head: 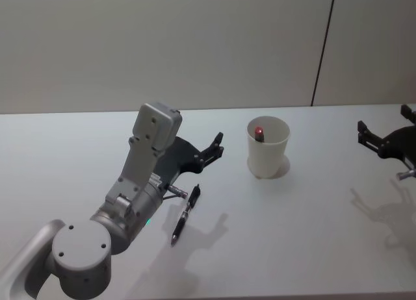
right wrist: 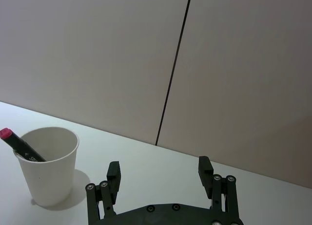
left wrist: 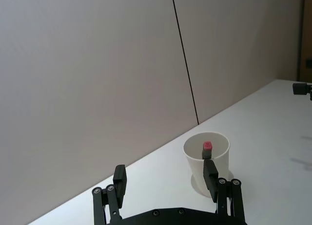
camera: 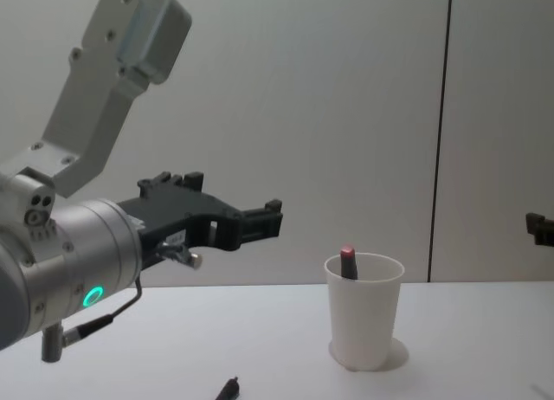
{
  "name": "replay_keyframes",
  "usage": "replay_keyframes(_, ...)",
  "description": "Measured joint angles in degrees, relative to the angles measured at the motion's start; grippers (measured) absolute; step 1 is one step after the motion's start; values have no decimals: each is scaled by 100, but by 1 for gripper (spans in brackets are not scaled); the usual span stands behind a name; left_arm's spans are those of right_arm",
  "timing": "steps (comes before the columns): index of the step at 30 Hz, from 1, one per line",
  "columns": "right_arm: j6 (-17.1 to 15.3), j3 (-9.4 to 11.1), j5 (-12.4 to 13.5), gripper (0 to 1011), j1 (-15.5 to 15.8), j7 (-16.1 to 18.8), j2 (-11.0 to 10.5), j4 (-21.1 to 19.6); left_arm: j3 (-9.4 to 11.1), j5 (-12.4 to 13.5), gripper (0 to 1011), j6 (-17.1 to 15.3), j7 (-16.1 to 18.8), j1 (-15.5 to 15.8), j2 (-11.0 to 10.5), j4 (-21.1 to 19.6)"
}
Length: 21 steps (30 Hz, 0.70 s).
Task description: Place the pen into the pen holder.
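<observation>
A black pen (head: 185, 215) lies on the white table, just in front of my left arm; its tip shows in the chest view (camera: 228, 389). The pen holder, a white paper cup (head: 268, 150) (camera: 364, 313), stands upright right of it with a red-capped black marker (head: 259, 132) (right wrist: 19, 147) leaning inside. My left gripper (head: 218, 146) (left wrist: 165, 178) hangs open above the table between pen and cup, holding nothing and pointing toward the cup (left wrist: 206, 159). My right gripper (head: 380, 139) (right wrist: 159, 170) hovers open and empty at the far right, well off from the cup (right wrist: 47, 166).
The white table (head: 312, 235) runs to a plain grey wall with a dark vertical seam (head: 323, 47). The left arm's grey elbow and forearm (head: 123, 202) rise over the table's near left part.
</observation>
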<state>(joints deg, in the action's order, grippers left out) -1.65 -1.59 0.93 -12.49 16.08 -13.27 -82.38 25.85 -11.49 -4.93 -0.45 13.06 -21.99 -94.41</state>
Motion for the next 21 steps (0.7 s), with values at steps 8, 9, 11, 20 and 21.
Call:
replay_keyframes(8,-12,4,-5,1001,18,4,-7,-16,-21,-183,1003,-447,40,-70,-15,-104)
replay_keyframes(9,-12,4,-5,1001,19,4,-7,-17,-26,-229,1003,-525,46,-84,-18,-115)
replay_keyframes(11,-13,6,-6,1002,21,4,-8,-20,-32,-276,1003,-598,52,-100,-22,-126)
replay_keyframes(20,-18,9,-11,1001,28,4,-13,-28,-85,-621,1003,-1057,72,-202,-64,-151)
replay_keyframes(21,-19,9,-12,1002,29,4,-13,-28,-89,-646,1003,-1090,75,-210,-68,-151)
